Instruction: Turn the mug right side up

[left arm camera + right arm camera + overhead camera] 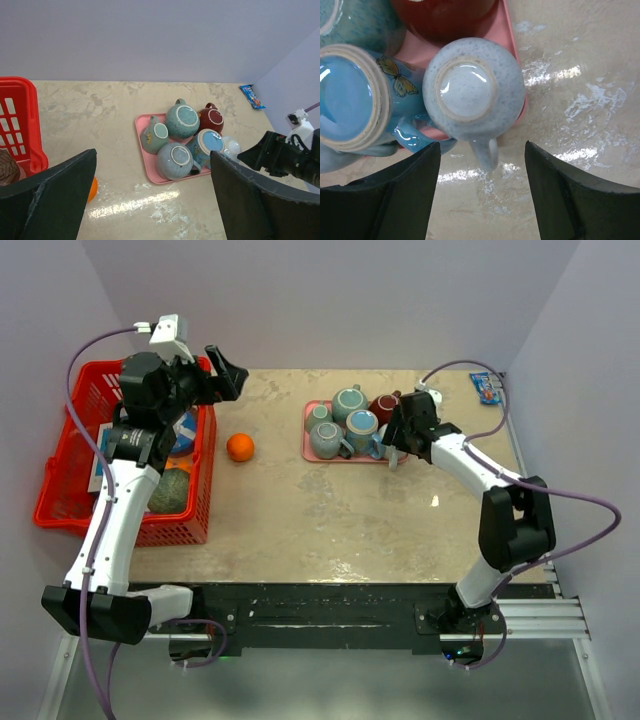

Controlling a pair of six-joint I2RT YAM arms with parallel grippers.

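Note:
A pale speckled mug point(472, 90) stands upside down at the corner of a pink tray point(507, 30), its handle point(485, 150) sticking out over the table toward my right gripper point(482, 200). That gripper is open and empty, its fingers on either side of the handle and apart from it. In the top view the right gripper point(395, 450) hovers over the tray's right end point(308, 430) and hides most of this mug. A blue butterfly mug point(355, 100) and a red mug point(445, 17) sit beside it, also upside down. My left gripper point(228, 370) is open and empty, raised by the basket.
A red basket point(60, 510) with items stands at the left edge. An orange point(240, 447) lies on the table between basket and tray. A blue packet point(487, 388) lies at the back right corner. Several other upturned mugs crowd the tray point(142, 145).

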